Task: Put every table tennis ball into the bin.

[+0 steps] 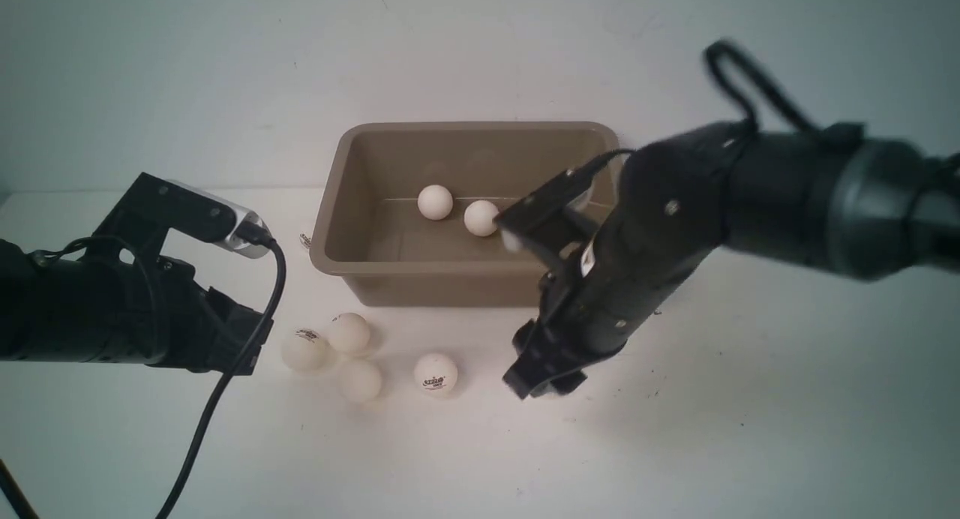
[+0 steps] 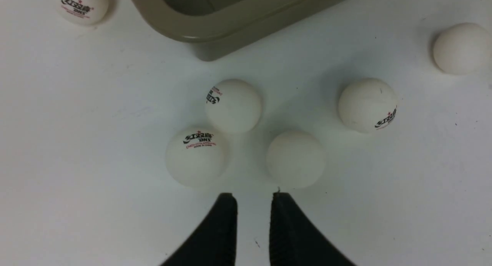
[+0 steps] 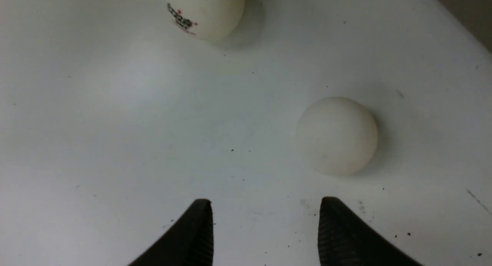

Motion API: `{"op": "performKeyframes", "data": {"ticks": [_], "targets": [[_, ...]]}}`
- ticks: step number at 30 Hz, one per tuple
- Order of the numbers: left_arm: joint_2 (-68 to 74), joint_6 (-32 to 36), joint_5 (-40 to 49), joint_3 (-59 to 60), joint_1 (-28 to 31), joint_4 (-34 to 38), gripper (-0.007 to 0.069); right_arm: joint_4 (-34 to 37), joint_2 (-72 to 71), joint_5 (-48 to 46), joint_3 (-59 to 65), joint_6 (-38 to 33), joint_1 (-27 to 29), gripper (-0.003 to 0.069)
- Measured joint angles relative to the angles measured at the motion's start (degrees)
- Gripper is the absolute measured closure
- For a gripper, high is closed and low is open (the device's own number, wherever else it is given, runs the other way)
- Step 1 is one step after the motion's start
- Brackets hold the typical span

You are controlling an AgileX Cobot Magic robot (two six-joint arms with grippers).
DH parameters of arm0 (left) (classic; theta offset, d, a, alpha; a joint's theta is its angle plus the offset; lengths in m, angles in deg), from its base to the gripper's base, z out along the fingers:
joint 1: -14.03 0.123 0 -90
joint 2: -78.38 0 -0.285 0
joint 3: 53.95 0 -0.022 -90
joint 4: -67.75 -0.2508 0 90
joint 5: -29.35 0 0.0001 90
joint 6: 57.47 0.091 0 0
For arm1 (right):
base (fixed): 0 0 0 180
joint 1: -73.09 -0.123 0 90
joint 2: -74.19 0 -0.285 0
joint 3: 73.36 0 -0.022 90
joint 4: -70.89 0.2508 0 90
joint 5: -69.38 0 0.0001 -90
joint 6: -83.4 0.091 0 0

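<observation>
Now, bin: a grey-brown plastic tub [image 1: 330, 234] stands in the middle of the white desk [image 1: 750, 414], towards the far side, between the two arms.
Balls in the bin: at least three white balls lie on its floor, two of them in plain view just beside each other, the left inner ball [image 1: 435, 202] and the right inner ball [image 1: 481, 217].
Group of three: in front of the bin's left corner three balls lie close together on the desk, the logo ball [image 1: 304, 350], the upper ball [image 1: 349, 332] and the plain ball [image 1: 360, 380].
Fourth ball: a little to the right of this group lies the single ball [image 1: 436, 373], with a red and black print facing up.
Ball beside the bin: the side ball [image 1: 304, 240] lies just outside the left wall of the bin, half hidden behind the bin's left rim.
Ball at the right arm: the near ball [image 3: 337, 135] lies on the desk just ahead of one finger, not between the two. In the front view the arm covers it.
Left claw: the left claw [image 2: 251, 198] is low over the desk, pointing at the group of three. Its fingers are almost together with only a thin slit, and nothing is between them.
Right claw: the right claw [image 3: 265, 200] is tilted down to the desk in front of the bin's right part. Its fingers are spread wide and it grips nothing.
</observation>
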Motion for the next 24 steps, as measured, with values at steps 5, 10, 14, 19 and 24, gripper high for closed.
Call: {"op": "performKeyframes", "data": {"ticks": [5,10,14,19,24], "targets": [[0.0,-0.12,0.05,0.0,0.0,0.0,0.051,-4.35,2.52,1.14,0.0,3.5,-0.44,0.0315],[0.0,-0.14,0.1,0.0,0.0,0.0,0.051,-5.05,2.65,2.93,0.0,3.97,-0.46,0.0279],[0.0,-0.14,0.15,0.0,0.0,0.0,0.051,-5.05,2.65,3.99,0.0,3.97,-0.46,0.0232],[0.0,-0.14,0.15,0.0,0.0,0.0,0.051,-5.05,2.65,5.99,0.0,4.02,-0.46,0.0183],[0.0,-0.14,0.15,0.0,0.0,0.0,0.051,-5.19,2.65,8.48,0.0,4.02,-0.46,0.018]]}}
